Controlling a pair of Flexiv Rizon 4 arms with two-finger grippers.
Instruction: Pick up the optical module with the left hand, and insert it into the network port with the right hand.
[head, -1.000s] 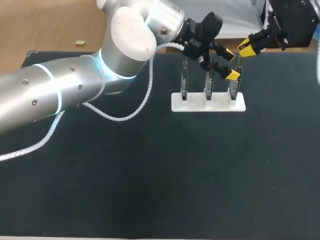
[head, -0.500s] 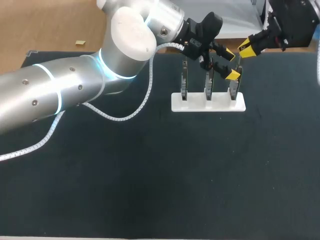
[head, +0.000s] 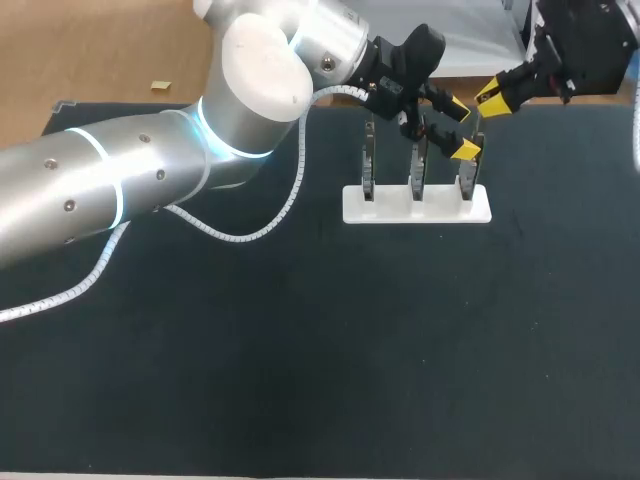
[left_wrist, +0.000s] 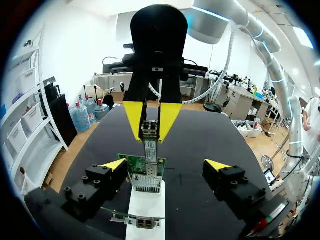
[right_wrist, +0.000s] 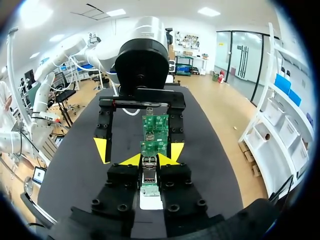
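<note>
Dark surface (head: 300, 380). The left arm (head: 120, 190) comes in from its side and reaches across to the far right part. A white base (head: 415, 206) stands there, carrying three upright circuit boards (head: 368, 165) in a row.

Left claw (head: 460, 129): fingers spread wide, one either side of the board at the right end of the row, touching nothing and holding nothing.

Right claw (head: 495, 97): above that same board, fingers narrow, closed from two sides on the optical module (left_wrist: 150, 132).

The module is upright, and its lower end meets the network port (left_wrist: 146, 169) at the top edge of that green board. Cannot tell how far in it sits.
</note>
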